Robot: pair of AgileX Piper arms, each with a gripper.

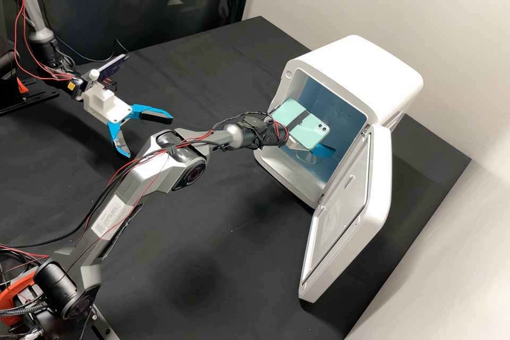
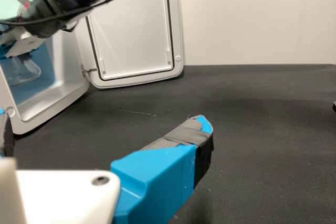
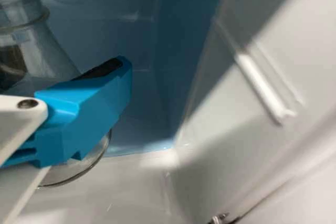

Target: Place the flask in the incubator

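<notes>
The clear glass flask (image 3: 37,45) is held inside the white incubator (image 1: 361,69), its base above the chamber floor in front of the blue back wall. My right gripper (image 1: 313,153) is inside the chamber, shut on the flask, with one blue finger (image 3: 84,111) against the cone. In the left wrist view the flask (image 2: 20,71) shows behind the right arm's wrist. The incubator door (image 1: 350,207) hangs wide open to the right. My left gripper (image 1: 148,135) hovers open over the bench at the left, holding nothing, with its blue finger (image 2: 168,161) in its own view.
The right arm's long grey links (image 1: 159,164) stretch across the middle of the black bench (image 1: 223,255). A pale green phone-like camera (image 1: 300,123) sits on its wrist at the incubator's mouth. The open door (image 2: 134,30) stands beside the chamber. A white wall runs behind.
</notes>
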